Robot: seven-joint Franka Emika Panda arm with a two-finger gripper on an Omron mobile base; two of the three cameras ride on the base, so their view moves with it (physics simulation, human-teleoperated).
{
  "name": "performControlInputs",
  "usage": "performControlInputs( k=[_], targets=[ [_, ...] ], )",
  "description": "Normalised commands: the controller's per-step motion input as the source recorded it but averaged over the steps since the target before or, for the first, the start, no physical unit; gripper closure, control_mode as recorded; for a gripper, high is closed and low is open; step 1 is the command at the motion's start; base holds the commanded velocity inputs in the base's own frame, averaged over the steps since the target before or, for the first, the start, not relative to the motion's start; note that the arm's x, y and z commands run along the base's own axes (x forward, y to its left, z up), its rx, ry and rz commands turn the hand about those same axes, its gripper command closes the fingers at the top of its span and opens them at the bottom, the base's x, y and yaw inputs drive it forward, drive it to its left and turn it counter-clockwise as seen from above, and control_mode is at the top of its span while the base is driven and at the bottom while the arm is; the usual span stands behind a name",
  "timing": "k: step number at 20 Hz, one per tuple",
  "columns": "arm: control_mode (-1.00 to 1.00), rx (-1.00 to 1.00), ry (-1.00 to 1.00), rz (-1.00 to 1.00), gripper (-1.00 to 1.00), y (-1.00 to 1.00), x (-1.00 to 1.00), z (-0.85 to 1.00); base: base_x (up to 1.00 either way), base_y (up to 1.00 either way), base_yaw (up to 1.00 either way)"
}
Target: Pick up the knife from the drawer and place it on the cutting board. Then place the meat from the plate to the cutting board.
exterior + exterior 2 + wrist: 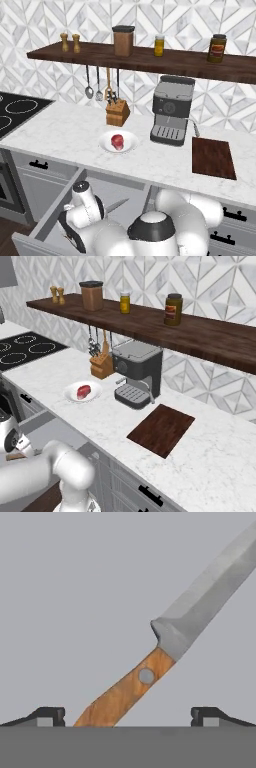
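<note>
I have the gripper low inside the drawer, fingers spread wide w/ nothing held yet. The knife lies flat on the drawer floor btw the two tips, its wooden handle nearer one tip. Its long axis runs diagonal across the gap, blade pointing away, so I think a closing would catch the handle obliquely.

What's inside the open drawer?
A knife lies on the drawer's plain grey floor, and the gripper is down over its wooden handle, fingers apart. The robot's arm covers much of the drawer, so anything under it stays hidden.
</note>
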Motion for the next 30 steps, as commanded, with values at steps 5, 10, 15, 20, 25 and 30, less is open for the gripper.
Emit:
performControlInputs(
  k=[5, 10, 15, 20, 25, 30],
  targets=[
    [-1.00, 0.00, -0.13, 0.00, -1.00, 0.12, 0.15, -0.59, 0.00, 0.00, 0.00],
    [-1.00, 0.02, -0.13, 0.00, 1.00, 0.02, -0.09, -0.76, 0.00, 0.00, 0.00],
    [-1.00, 0.11, 0.07, 0.01, 1.00, 0.12, -0.47, 0.00, 0.00, 0.00, 0.00],
    [-1.00, 0.14, 0.11, 0.04, 1.00, 0.08, -0.73, 0.55, 0.00, 0.00, 0.00],
    [-1.00, 0.08, -0.13, 0.00, 1.00, 0.00, -0.58, 1.00, 0.00, 0.00, 0.00],
    [-1.00, 0.00, -0.38, 0.00, 1.00, -0.03, -0.52, 1.00, 0.00, 0.00, 0.00]
  ],
)
